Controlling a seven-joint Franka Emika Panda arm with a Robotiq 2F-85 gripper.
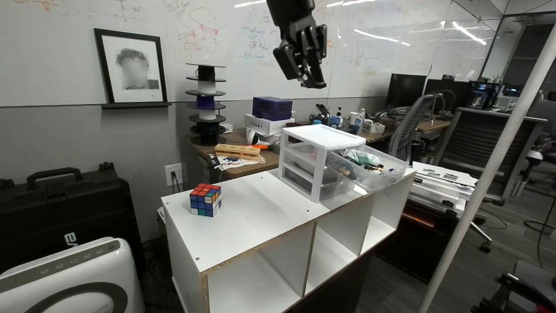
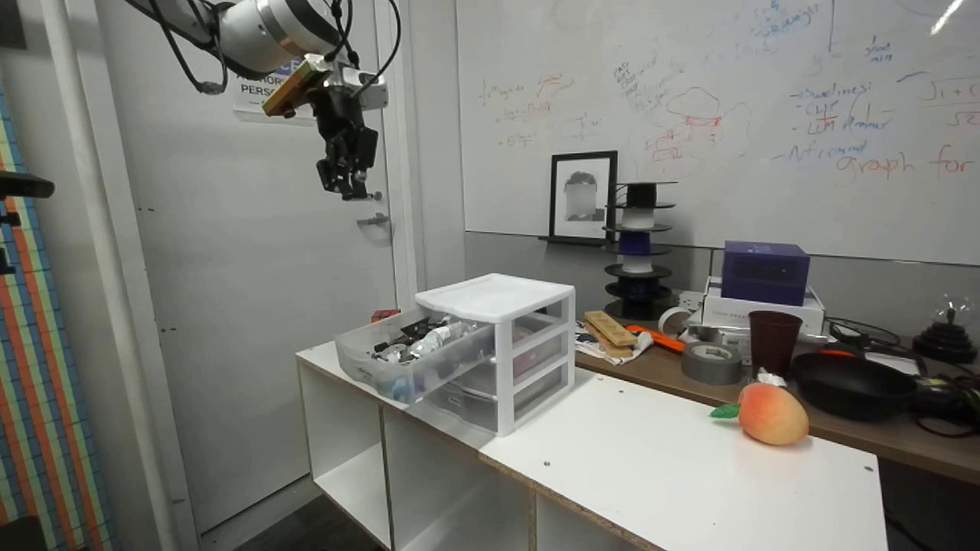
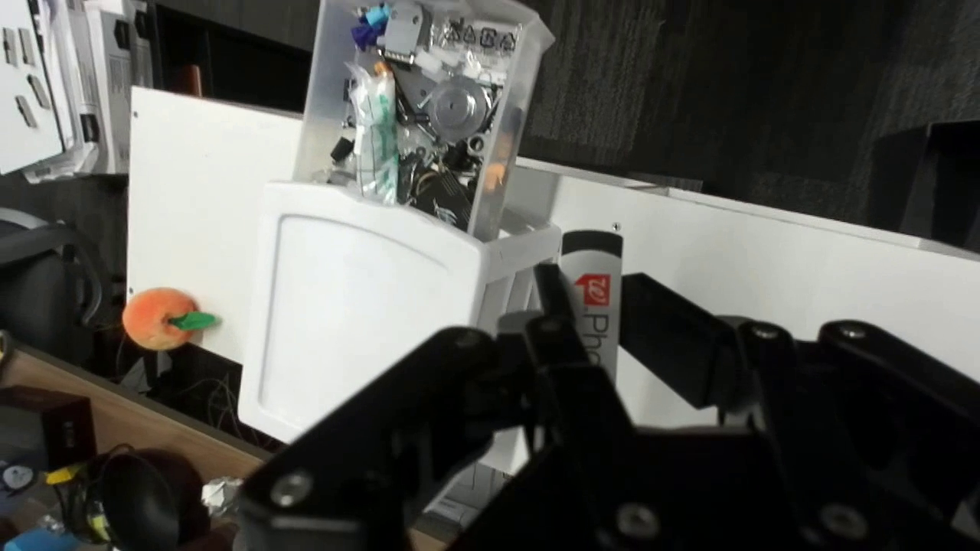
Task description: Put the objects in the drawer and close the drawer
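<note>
A white three-tier drawer unit stands on the white shelf. Its clear top drawer is pulled out and holds many small parts and packets. A Rubik's cube sits at one end of the shelf; only its top shows in an exterior view. An orange peach with a green leaf lies at the opposite end. My gripper is high above the shelf, shut on a white tube with a dark end and red logo.
The white shelf has open compartments below. A desk behind bears a purple box, spools, tape and a pan. A pale pole stands nearby.
</note>
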